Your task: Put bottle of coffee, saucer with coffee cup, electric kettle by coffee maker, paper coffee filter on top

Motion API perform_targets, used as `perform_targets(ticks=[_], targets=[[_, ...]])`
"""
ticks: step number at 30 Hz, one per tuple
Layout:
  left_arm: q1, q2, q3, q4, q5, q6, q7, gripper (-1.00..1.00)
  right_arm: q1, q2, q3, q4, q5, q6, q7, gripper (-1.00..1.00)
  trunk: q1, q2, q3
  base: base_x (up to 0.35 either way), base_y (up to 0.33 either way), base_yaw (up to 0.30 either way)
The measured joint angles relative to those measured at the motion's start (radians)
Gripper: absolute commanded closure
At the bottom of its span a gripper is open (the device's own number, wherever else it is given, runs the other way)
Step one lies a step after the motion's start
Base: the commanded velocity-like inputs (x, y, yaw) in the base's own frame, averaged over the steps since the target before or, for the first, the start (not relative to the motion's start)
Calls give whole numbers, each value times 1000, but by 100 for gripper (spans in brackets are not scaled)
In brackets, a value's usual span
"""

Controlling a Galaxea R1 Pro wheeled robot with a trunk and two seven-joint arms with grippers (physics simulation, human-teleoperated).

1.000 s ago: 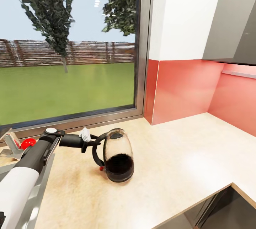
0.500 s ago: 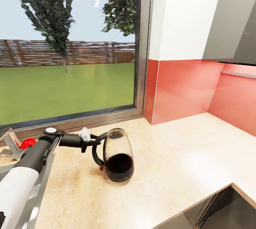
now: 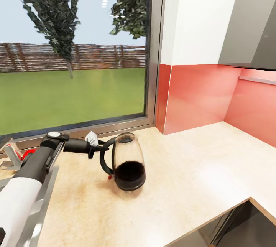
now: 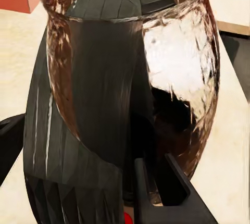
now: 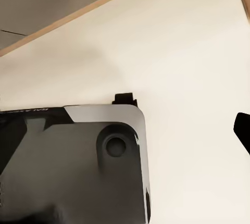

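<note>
The electric kettle, rounded clear glass with a dark lower part, hangs just above the light beige countertop, its shadow under it. My left gripper is shut on its black handle from the left side. The small red switch shows low on the handle side. Close up in the left wrist view, the kettle stands between my dark fingers. One dark fingertip of my right gripper shows at the edge of the right wrist view, over the pale countertop.
A large window runs behind the counter, and a red backsplash turns the corner at the right. The counter's front edge cuts across the lower right. A red and white object sits at the far left.
My left arm has risen a little and the kettle has come up off the countertop with it, standing more upright.
</note>
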Motion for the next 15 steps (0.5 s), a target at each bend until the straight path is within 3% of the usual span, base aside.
perform_targets(ticks=[5, 15], targets=[[-8, 7, 1, -84, -4, 44, 1, 100, -1, 2, 0, -3, -3, 0, 3, -100, 0, 0, 0, 0, 0, 0], [-17, 34, 4, -124, -10, 67, 2, 100, 0, 5, -7, -5, -10, 0, 2, -100, 0, 0, 0, 0, 0, 0]])
